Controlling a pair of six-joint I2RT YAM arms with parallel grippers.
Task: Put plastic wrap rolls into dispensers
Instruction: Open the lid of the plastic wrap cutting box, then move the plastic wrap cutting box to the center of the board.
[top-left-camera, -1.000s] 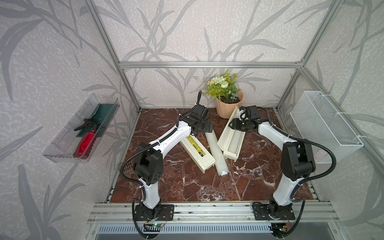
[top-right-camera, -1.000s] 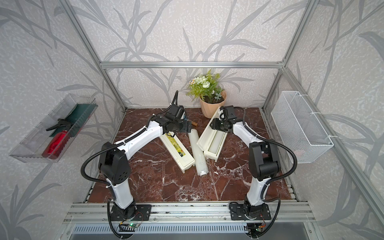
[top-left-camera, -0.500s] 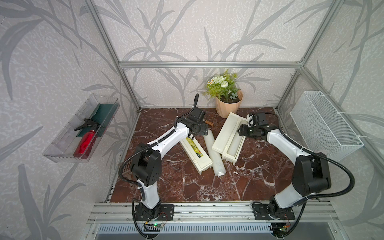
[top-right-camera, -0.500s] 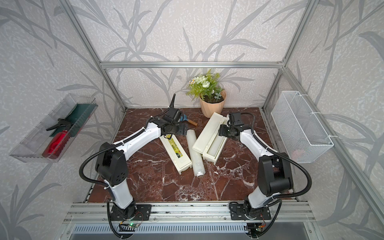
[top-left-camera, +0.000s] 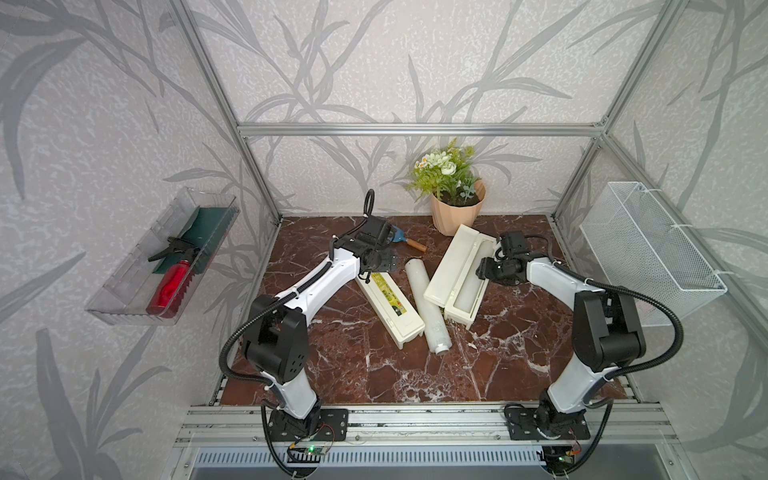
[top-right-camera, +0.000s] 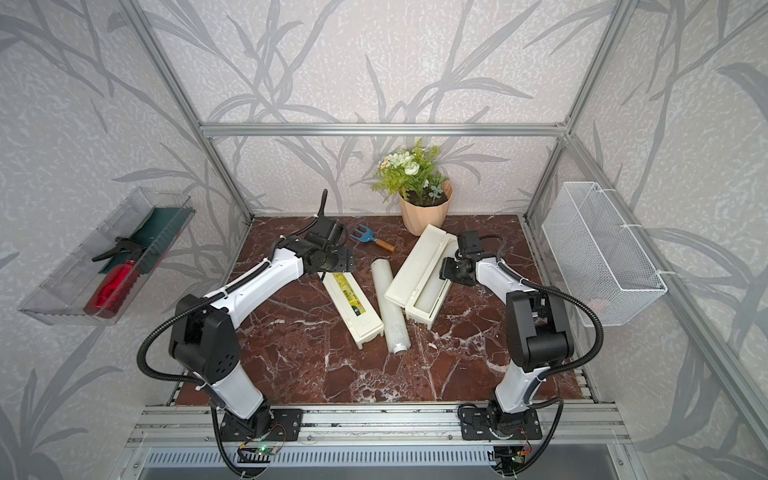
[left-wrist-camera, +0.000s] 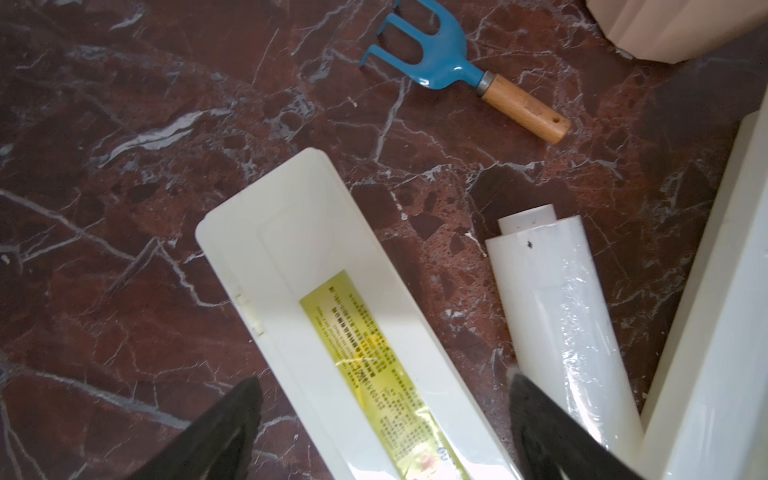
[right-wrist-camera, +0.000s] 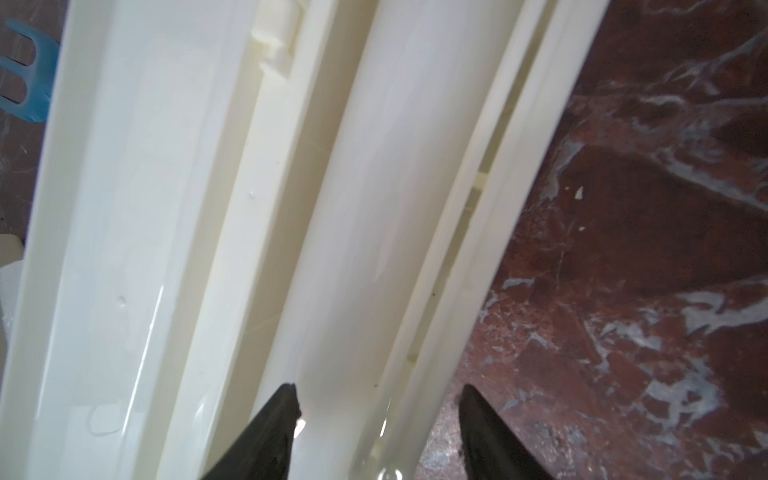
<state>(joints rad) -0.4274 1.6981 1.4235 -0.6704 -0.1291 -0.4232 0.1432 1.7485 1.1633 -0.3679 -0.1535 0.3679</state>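
Note:
A closed cream dispenser (top-left-camera: 388, 305) (top-right-camera: 353, 305) with a yellow-green label lies left of centre on the marble. Beside it lies a loose plastic wrap roll (top-left-camera: 426, 303) (left-wrist-camera: 557, 316). To the right, a second dispenser (top-left-camera: 440, 266) (top-right-camera: 409, 270) has its lid folded flat, and another roll (top-left-camera: 469, 286) (right-wrist-camera: 374, 208) rests in its tray. My left gripper (top-left-camera: 376, 259) (left-wrist-camera: 382, 382) hangs open, wide, over the closed dispenser's far end (left-wrist-camera: 291, 232). My right gripper (top-left-camera: 484, 270) (right-wrist-camera: 379, 390) is open, straddling the tray's outer wall, with one finger over that roll.
A blue hand rake (top-left-camera: 405, 241) (left-wrist-camera: 436, 66) lies behind the left gripper. A flower pot (top-left-camera: 457, 208) stands at the back. A white wire basket (top-left-camera: 648, 249) hangs on the right wall. On the left wall, a clear tray (top-left-camera: 124, 291) holds a red spray bottle.
The right gripper has moved from the open dispenser's far end to its right side, and that dispenser has turned a little. The left gripper has drawn back from the loose roll's far end.

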